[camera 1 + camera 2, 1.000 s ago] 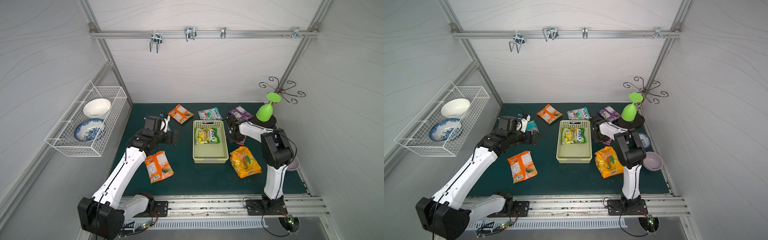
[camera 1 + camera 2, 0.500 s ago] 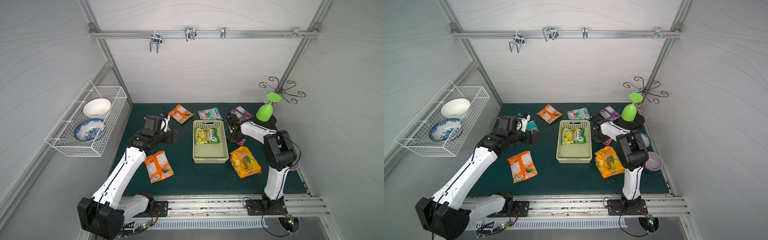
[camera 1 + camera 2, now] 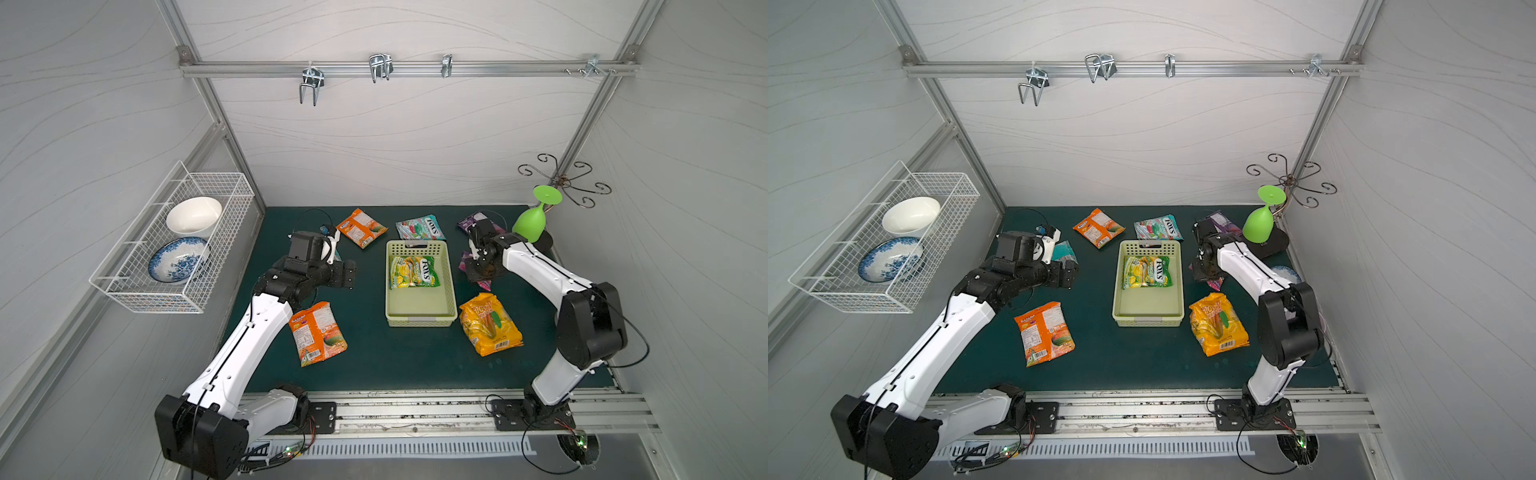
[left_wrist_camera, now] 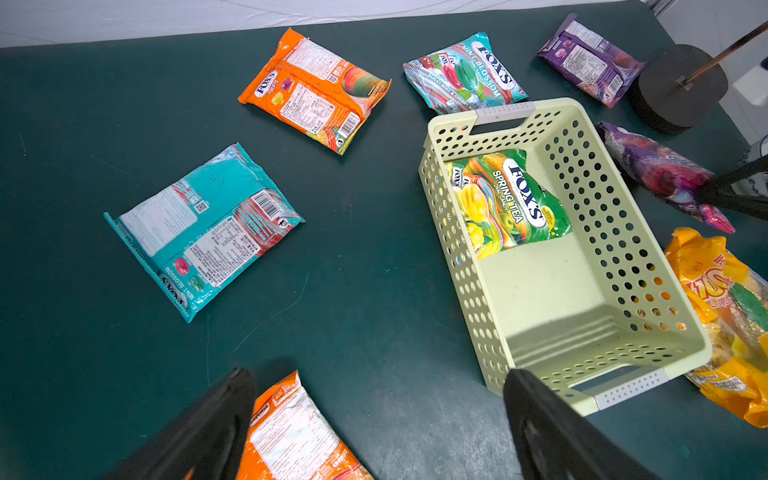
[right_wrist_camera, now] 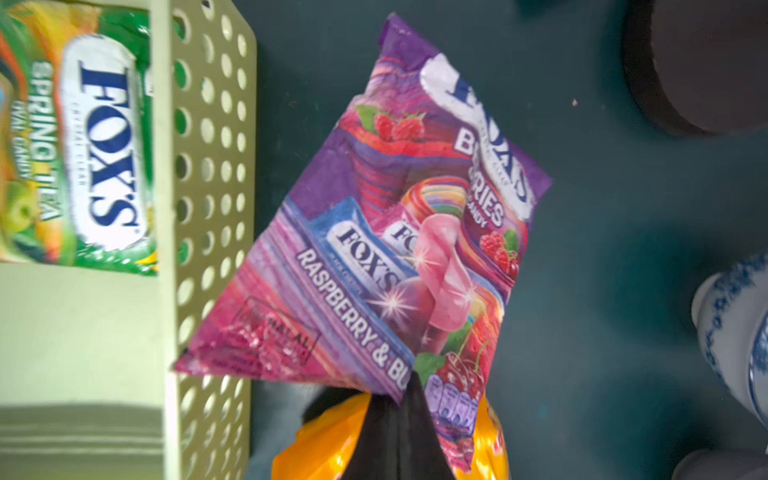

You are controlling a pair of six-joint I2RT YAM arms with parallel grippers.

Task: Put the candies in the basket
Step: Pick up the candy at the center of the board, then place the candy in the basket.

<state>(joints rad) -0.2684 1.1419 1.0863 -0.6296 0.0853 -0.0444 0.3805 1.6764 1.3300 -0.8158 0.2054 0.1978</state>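
Far left, on the wall: white wire basket with two bowls inside.

On the left of the desk: left hand spread wide, empty, hovering close to the orange packet. Beyond the hand, teal packet, printed back up. Farther back, second orange packet. To its right, teal mint packet, just beyond the far end of the pale green basket.

Mid-desk, in that basket's far half: one yellow-green packet.

Just right of the basket: right hand pinched tight on the edge of the purple berry packet. Packet tilted, one corner overlapping the basket's right wall in the right wrist view. Farther back, second purple packet, flat on the desk. Nearer the front, yellow-orange bag beside the basket's near right corner.

Far right: upturned green goblet on a black stand.
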